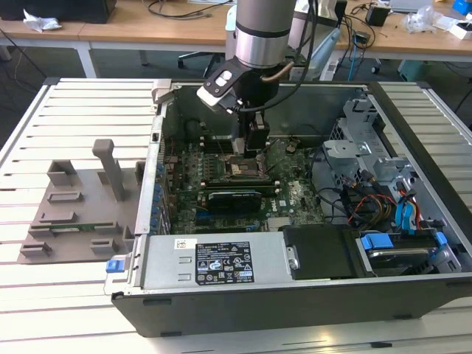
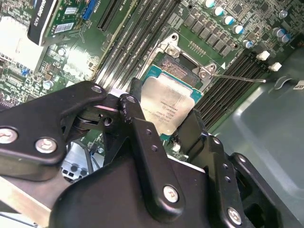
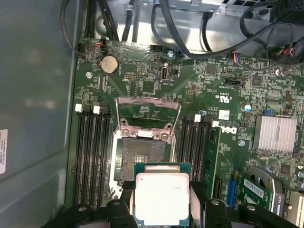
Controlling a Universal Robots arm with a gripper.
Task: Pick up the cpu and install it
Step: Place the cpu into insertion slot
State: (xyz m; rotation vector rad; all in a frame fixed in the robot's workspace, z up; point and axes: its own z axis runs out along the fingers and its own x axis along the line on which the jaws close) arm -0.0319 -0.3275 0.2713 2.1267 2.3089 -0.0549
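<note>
The silver-grey robot arm (image 1: 258, 29) reaches down into a large open dark-grey metal computer case (image 1: 295, 313), which lies on a white slatted table (image 1: 74, 118). Its black gripper (image 1: 251, 144) hangs low over the green motherboard (image 1: 295, 199), just above the socket area.

The cpu (image 3: 161, 199), a small flat square chip with a silvery-white metal top and a thin teal rim, sits between the jaws. In both wrist views the two black fingers (image 3: 126, 195) stand on two opposite edges of the chip, one on each side, and they are closed onto it, so the chip is clamped. In the second wrist view the cpu (image 2: 168, 102) shows its flat top between the finger (image 2: 135, 123) on one side and the second finger on the other; the gripper (image 2: 164, 118) holds it level with the board.

The black square socket (image 3: 142, 152) is open, and its silver metal retaining frame (image 3: 148, 111) is lifted away from it. The chip covers one edge of the socket while the rest of the socket is uncovered. If the underside of the chip touches the socket, I cannot tell.

Rows of black memory slots (image 3: 90, 156) run on both sides of the socket. A round silver coin battery (image 3: 109, 63) and a ribbed silver heat sink (image 3: 278, 133) are also on the board. A long black card (image 1: 234, 198) stands near the socket, and a grey plastic fixture (image 1: 81, 206) lies on the table at the exterior view's left.
</note>
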